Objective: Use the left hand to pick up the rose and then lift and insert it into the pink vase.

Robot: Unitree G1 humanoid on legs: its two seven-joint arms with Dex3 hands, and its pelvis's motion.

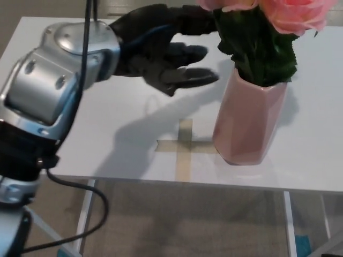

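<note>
Closest to the camera, the silver forearm [51, 96] sweeps in from the left edge with a black cable [80, 187] looping down off it below the front edge of the white surface [80, 139]. On that surface, just ahead, a cross of tan tape [185, 145] marks what looks like the spot where the vase belongs, and the pink vase [247, 124] stands upright just to the right of it, base touching the tape's arm. Up at its mouth the dark green leaves [260, 48] bunch tight, which suggests the stem is seated inside, and the pink rose [292, 13] blooms above the rim, partly cut off by the top of the picture. So the flower is in the vase, standing on its own. The left hand [166, 53] hovers beside the leaves, fingers spread apart, gripping nothing, clear of the vase wall; I judge that a release posture. The right hand does not show. No brand, label or lettering can be read on anything here.
</note>
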